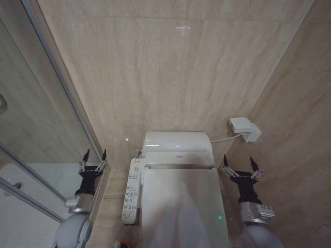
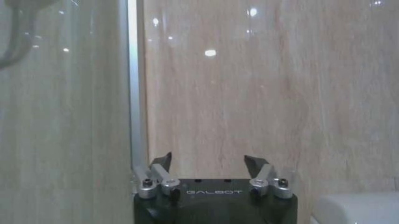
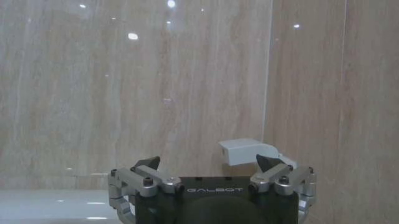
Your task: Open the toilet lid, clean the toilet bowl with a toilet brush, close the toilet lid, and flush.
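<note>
The toilet lid [image 1: 181, 206] lies shut and flat over the toilet, so the toilet bowl under it is hidden. A side button panel [image 1: 132, 192] runs along the toilet's left edge. My left gripper [image 1: 95, 155] is raised to the left of the toilet, open and holding nothing; it also appears as left gripper [image 2: 209, 161] facing the wall. My right gripper [image 1: 241, 162] is raised to the right of the toilet, open and empty, and appears as right gripper [image 3: 209, 163]. A small red thing [image 1: 121, 244] peeks in at the bottom edge by the panel; the toilet brush is not visible.
A beige tiled wall [image 1: 170, 67] stands close behind the toilet. A glass shower partition with a metal frame [image 1: 57, 77] closes the left side. A white wall box [image 1: 245, 128] with a cable sits to the right rear. The right wall is near the right arm.
</note>
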{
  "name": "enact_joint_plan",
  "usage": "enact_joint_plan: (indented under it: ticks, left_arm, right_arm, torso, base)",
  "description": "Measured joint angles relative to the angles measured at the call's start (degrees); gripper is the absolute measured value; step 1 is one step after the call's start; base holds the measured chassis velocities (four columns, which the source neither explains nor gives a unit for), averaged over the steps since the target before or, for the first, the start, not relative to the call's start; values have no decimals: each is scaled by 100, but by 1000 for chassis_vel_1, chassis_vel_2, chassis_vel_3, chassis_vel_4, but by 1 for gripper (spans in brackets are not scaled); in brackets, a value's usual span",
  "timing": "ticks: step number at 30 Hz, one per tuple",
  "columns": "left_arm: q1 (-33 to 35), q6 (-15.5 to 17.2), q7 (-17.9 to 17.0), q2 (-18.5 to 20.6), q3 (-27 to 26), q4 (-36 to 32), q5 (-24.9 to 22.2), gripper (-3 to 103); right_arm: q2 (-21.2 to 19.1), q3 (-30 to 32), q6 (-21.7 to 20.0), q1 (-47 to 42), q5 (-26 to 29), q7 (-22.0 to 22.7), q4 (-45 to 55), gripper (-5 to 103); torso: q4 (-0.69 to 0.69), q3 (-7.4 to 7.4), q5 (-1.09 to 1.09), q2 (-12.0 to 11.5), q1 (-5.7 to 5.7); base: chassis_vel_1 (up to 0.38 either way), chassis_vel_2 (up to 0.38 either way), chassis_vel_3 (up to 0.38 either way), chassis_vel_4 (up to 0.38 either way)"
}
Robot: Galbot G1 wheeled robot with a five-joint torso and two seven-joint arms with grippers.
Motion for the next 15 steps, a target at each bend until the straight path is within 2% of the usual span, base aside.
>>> enact_joint_plan:
  ticks: [5,6,11,15]
  left_arm:
    - [337,150,51,-29,-42,-358,-315,72]
    - [392,159,89,-42,-6,-405,-388,98]
    - [610,154,134,-152,299,-536,-395,98]
    - [782,171,33,-247,496,-627,-15,100]
  right_arm:
    - [0,0,0,0,0,0,0,100]
    - [0,0,0,0,0,0,0,100]
    - [0,0,0,0,0,0,0,100]
    - [0,0,0,0,0,0,0,100]
  torso:
    - [0,0,0,0,0]
    - [0,0,0,0,0]
    - [-2,0,0,0,0]
    - [-1,0,0,0,0]
  base:
    - [0,0,0,0]
    - [0,0,0,0]
    - [0,0,0,0]
    - [0,0,0,0]
